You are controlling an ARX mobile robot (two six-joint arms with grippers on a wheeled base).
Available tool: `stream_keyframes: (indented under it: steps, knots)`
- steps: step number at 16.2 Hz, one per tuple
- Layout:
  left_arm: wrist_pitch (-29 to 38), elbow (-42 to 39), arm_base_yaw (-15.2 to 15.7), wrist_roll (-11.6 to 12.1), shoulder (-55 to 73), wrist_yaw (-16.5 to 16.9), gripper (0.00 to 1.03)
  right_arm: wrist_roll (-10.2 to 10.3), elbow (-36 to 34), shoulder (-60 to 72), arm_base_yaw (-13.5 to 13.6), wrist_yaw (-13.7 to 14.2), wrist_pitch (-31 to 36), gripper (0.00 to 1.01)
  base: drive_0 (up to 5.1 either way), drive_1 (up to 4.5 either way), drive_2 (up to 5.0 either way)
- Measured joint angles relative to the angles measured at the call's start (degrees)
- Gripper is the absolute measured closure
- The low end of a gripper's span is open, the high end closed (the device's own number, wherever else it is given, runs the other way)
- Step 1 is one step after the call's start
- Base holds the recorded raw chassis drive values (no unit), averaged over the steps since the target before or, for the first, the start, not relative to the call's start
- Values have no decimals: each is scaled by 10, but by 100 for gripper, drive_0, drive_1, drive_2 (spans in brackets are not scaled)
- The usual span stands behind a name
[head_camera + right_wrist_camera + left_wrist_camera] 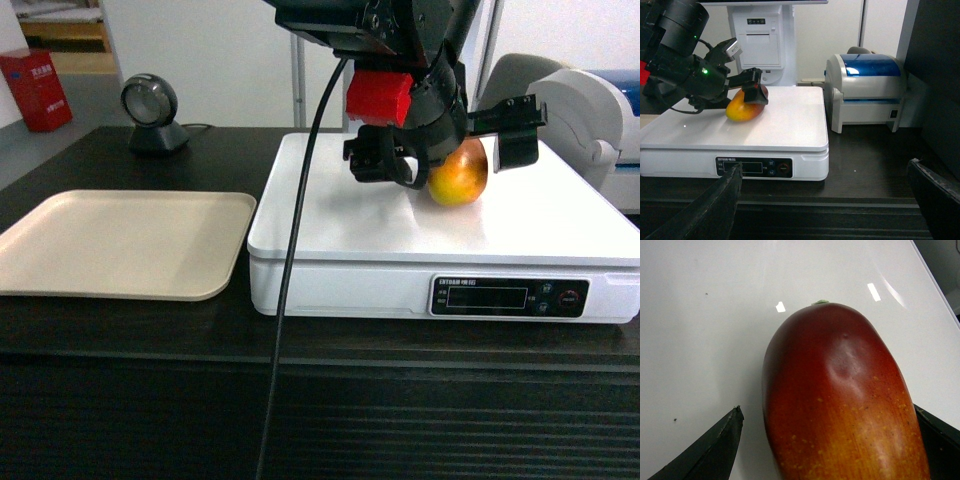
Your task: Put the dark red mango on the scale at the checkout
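The dark red mango (pixel 460 175) lies on its side on the white platter of the scale (pixel 400 220), toward the back right. My left gripper (pixel 445 160) straddles it and is open. In the left wrist view the mango (pixel 840 400) fills the space between the black fingers (pixel 715 450); a strip of white platter (pixel 715 315) shows beside the left one. The right wrist view shows the mango (pixel 746 107) resting on the scale (pixel 790 120). My right gripper (pixel 825 167) hangs open and empty over the front edge of the dark checkout (pixel 865 150).
A beige tray (pixel 120 240) lies left of the scale on the checkout (pixel 300 400). Behind it stands a round scanner (pixel 152 112). A white and blue printer (pixel 867 90) sits right of the scale. A black cable (pixel 290 250) hangs across the scale's front.
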Motion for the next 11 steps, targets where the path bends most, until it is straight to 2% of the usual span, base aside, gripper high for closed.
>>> stream_keyframes:
  steps: [3,4,6,8,9,10,11]
  knots:
    - [58,-52,-7,49,-40,-14,5,0,0,0,0,0,0,3,0,0,0]
    - [83,-74,-10,71,-65,-23,5,0,0,0,0,0,0,3,0,0,0]
    - [134,-120,-17,129,-117,-20,5,0,0,0,0,0,0,3,0,0,0]
    - [172,-180,-18,186,-167,3,5,0,0,0,0,0,0,3,0,0,0]
    - [196,-224,-17,224,-193,17,5,0,0,0,0,0,0,3,0,0,0]
    - [231,-273,-13,258,-217,41,5,0,0,0,0,0,0,3,0,0,0]
    - [251,-312,-7,279,-241,74,5,0,0,0,0,0,0,3,0,0,0]
